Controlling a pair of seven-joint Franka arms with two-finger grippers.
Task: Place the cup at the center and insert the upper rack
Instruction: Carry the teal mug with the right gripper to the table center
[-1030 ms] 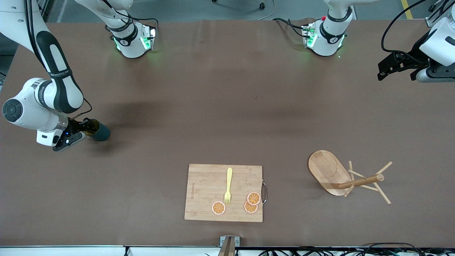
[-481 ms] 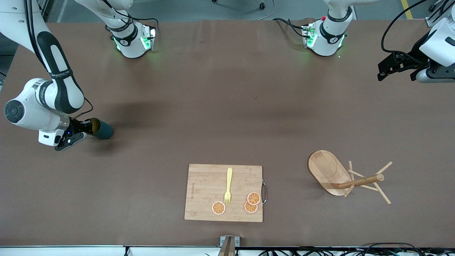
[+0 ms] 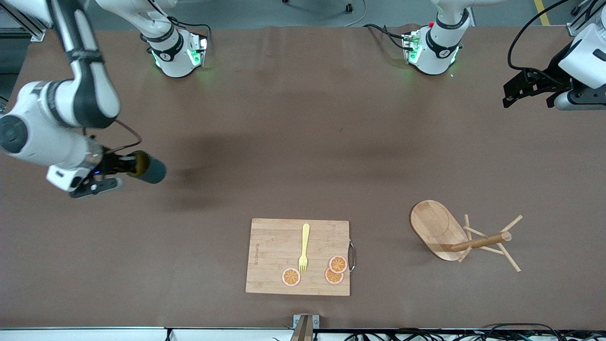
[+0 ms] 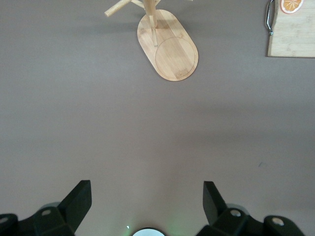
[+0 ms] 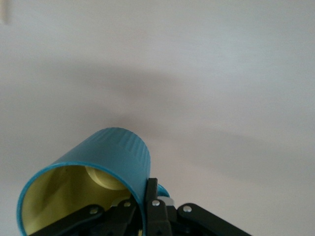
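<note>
Jaws: your right gripper (image 3: 124, 166) pinches cup (image 3: 147, 169) by rim wall, one finger inside, so cup hangs tilted, off table, over right arm's end. Upper rack (image 3: 454, 235) lies tipped over near left arm's end, beside cutting board (image 3: 298, 257). Left gripper (image 4: 146, 201) waits, jaws spread, above bare table (image 3: 303, 142).

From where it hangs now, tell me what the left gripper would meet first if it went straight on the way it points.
Probably bare table. The left gripper is open with nothing between its fingers; the tipped-over mug tree is in view too, though how it lies in depth relative to that line is unclear.
</note>
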